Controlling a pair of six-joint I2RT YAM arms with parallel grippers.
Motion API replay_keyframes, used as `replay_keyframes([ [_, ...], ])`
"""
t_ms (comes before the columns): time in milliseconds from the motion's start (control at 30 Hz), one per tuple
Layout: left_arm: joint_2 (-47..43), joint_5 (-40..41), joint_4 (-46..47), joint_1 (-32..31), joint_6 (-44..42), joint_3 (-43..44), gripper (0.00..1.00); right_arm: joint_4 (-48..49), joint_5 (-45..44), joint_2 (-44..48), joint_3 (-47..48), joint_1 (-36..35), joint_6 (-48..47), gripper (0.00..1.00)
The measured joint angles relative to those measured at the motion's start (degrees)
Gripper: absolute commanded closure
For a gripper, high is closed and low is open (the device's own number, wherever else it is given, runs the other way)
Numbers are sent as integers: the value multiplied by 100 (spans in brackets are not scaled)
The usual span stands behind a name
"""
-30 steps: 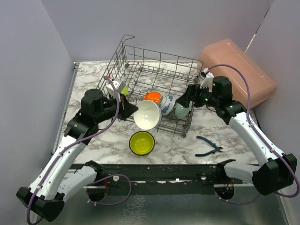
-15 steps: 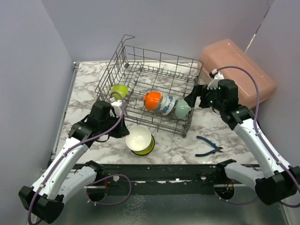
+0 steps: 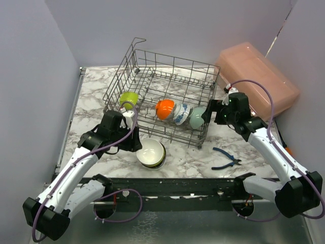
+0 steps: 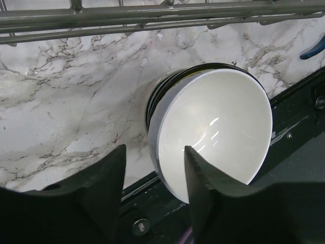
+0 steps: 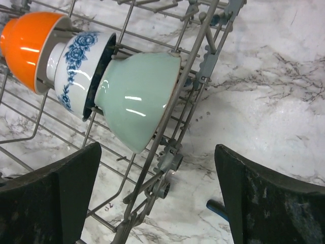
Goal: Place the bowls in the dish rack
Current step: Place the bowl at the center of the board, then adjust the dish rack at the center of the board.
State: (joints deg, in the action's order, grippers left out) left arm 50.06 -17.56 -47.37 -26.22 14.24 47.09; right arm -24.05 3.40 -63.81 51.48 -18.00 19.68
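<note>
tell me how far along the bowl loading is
Done: four bowls stand in the dish rack: lime green bowl, orange bowl, blue-patterned bowl, mint green bowl. In hand: nothing; the left gripper is open astride the rim of the white bowl, nested in a yellow-green bowl on the table, and the right gripper is open by the mint one. Left: those two bowls and a pale one under them.

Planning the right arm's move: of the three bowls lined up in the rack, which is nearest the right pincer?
The mint green bowl, at the row's end against the wall of the rack; the blue-patterned bowl and orange bowl lie beyond it.
</note>
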Motion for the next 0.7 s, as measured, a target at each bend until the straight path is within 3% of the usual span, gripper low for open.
replay_keyframes([
  [100,-44,0,-11,0,-46,103,28,9,109,-9,-101,0,68,7],
  [233,-179,7,-35,0,-144,610,22,68,315,7,-133,0,133,12],
  [367,-179,9,98,0,-264,1392,20,190,485,79,-221,0,168,29],
  [633,535,-155,1191,0,-173,2243,20,348,782,249,-549,0,293,52],
  [700,922,-271,1580,0,-61,2339,20,354,857,278,-610,0,304,65],
])
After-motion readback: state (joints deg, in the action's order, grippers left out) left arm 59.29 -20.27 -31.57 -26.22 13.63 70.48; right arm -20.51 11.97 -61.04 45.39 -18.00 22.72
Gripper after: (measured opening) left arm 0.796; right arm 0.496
